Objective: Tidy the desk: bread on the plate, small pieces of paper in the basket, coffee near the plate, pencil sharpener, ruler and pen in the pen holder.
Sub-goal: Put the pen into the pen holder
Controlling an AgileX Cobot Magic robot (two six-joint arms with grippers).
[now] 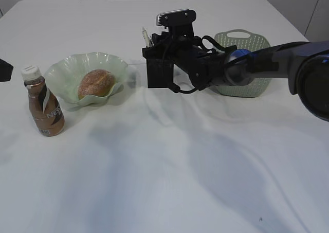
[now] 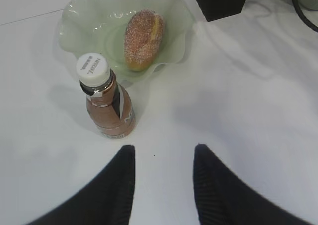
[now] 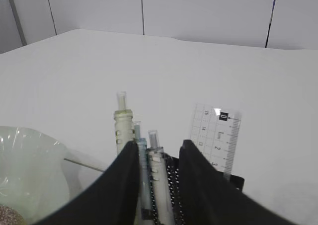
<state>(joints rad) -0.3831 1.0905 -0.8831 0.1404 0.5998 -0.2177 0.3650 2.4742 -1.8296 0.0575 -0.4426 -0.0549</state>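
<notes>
While your right gripper (image 3: 158,158) hangs over the pen holder (image 1: 155,68) near the far edge of the bench, its two fingers (image 3: 124,178) stand a little apart, and a pen (image 3: 160,178) stands upright in the narrow gap between them. You cannot tell from the wrist view if the pads press on this pen or only stand beside it. A second, thicker pen (image 3: 121,123) rises just left of the fingers, and the clear ruler (image 3: 218,135) stands upright at their right, in the same holder. The basket (image 1: 242,63) sits behind the right arm, toward the far right corner.

Your left gripper (image 2: 161,183) is about half open and holds nothing. It hovers above the cloth near the left edge. The coffee (image 2: 105,98) stands upright just ahead of it, slightly left of the gap between the fingers, not touching them. Beyond the bottle, the plate (image 2: 74,34) carries the bread (image 2: 144,36); bottle and plate are close together, and in the wrist view the cap overlaps the plate rim.
</notes>
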